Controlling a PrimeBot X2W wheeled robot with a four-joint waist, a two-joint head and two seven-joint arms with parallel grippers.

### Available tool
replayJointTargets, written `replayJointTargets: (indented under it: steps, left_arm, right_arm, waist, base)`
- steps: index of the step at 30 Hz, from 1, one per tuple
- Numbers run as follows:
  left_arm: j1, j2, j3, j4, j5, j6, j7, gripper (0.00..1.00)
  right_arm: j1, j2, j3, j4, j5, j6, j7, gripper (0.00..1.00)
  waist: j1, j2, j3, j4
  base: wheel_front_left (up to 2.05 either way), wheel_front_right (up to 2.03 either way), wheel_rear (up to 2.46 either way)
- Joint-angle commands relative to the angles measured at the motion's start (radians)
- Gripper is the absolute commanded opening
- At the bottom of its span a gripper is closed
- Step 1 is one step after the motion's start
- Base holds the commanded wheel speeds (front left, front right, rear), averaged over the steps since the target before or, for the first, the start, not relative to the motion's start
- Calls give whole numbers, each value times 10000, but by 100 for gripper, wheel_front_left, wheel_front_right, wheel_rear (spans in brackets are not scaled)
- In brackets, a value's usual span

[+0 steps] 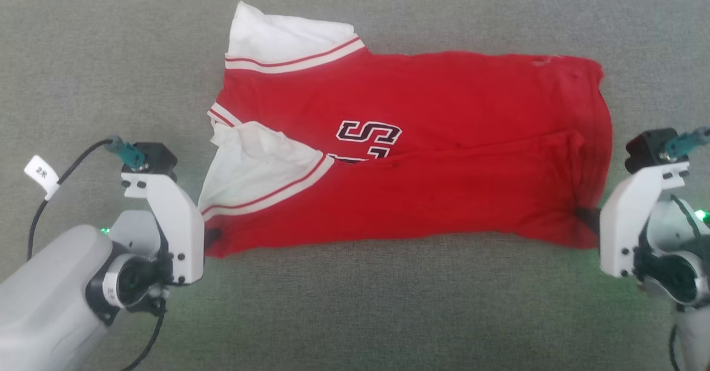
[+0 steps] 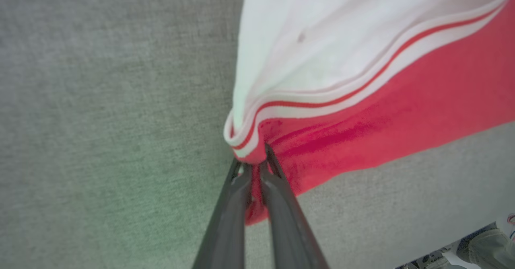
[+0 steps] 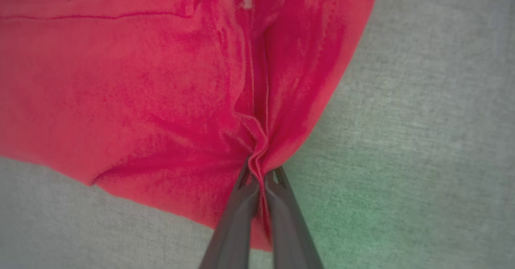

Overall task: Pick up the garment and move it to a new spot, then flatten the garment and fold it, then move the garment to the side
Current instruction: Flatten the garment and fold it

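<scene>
The garment (image 1: pixel 421 154), a red jersey with white striped-trim sleeves and black lettering, lies folded lengthwise on the grey surface, sleeves at the left. At its near left corner my left gripper (image 1: pixel 213 238) is shut on the garment; the left wrist view has the dark fingers (image 2: pixel 277 192) pinching the red cloth (image 2: pixel 362 132) just below the striped trim. My right gripper (image 1: pixel 589 217) is shut on the garment's near right corner. There, in the right wrist view, the red cloth (image 3: pixel 161 92) bunches into pleats between the closed fingers (image 3: pixel 283 204).
A grey fabric surface (image 1: pixel 355 315) spreads all around the garment, with room in front and at both sides. A tagged black cable (image 1: pixel 50 188) loops off my left wrist. A cluttered patch of floor (image 2: pixel 478 245) peeks in at the left wrist view's lower right.
</scene>
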Motion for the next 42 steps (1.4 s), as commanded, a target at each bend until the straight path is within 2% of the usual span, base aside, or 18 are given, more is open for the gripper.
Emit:
replayJointTargets:
  steps: [1,5,9,16,21,25,26,28,29,30,34,39,42]
  left_arm:
    - [369,109,-124,-40,-124,118,136,0]
    - [519,484,-28,-628,-136,381,175,0]
    - [872,932,86,-1522,-155,827,191,0]
    - [1713,1334,-21,-2665,-285,1511,253,0]
    - [2139,1205,-235,-2670,-364,1612,241,0]
    - [2171,877,-317,-2256,-475,1341,168,0]
    - [2125,781,-251,-2112,-510,1269,77,5]
    - [2018,756,-249,-1846,-401,1122,-49,46]
    - [1976,740,-222,-1710,-398,1083,-102,95]
    - [1931,736,-174,-1632,-430,1041,-102,100]
    - [1784,1036,-22,-1560,-372,1023,-84,100]
    - [1485,1390,226,-2081,-334,1022,4,100]
    - [1274,1791,409,-2466,-237,1122,83,100]
  right_arm:
    - [289,-182,79,-61,129,-5,230,0]
    - [640,-615,102,-593,528,-5,746,0]
    - [1143,-1037,-72,-1380,908,-7,1326,0]
    - [1924,-1079,-309,-2070,1146,-7,1981,0]
    - [2212,-778,-354,-1872,904,-7,1961,0]
    - [2015,-543,-222,-1440,827,-6,1633,0]
    - [1927,-480,-195,-1310,852,-6,1491,4]
    - [1781,-467,-69,-1068,819,-7,1270,46]
    - [1723,-453,-6,-964,832,-7,1172,82]
    - [1667,-429,10,-886,867,-7,1071,100]
    - [1606,-506,56,-769,877,-12,796,100]
    - [1550,-504,23,-1099,843,-10,416,100]
    - [1476,-368,2,-1385,862,-4,-81,100]
  waist:
    - [0,-1,-54,29]
    - [0,-1,-159,107]
    - [0,-1,-263,166]
    - [0,-1,-306,140]
    - [0,-1,-268,105]
    - [0,-1,-247,38]
    - [0,-1,-246,15]
    - [0,-1,-268,-39]
    - [0,-1,-287,-69]
    - [0,-1,-305,-99]
    - [0,-1,-429,-247]
    - [0,-1,-549,-487]
    - [0,-1,-619,-741]
  base:
    - [0,0,0]
    - [0,0,0]
    - [0,0,0]
    - [0,0,0]
    - [0,0,0]
    - [0,0,0]
    - [0,0,0]
    - [0,0,0]
    - [0,0,0]
    - [0,0,0]
    - [0,0,0]
    - [0,0,0]
    - [0,0,0]
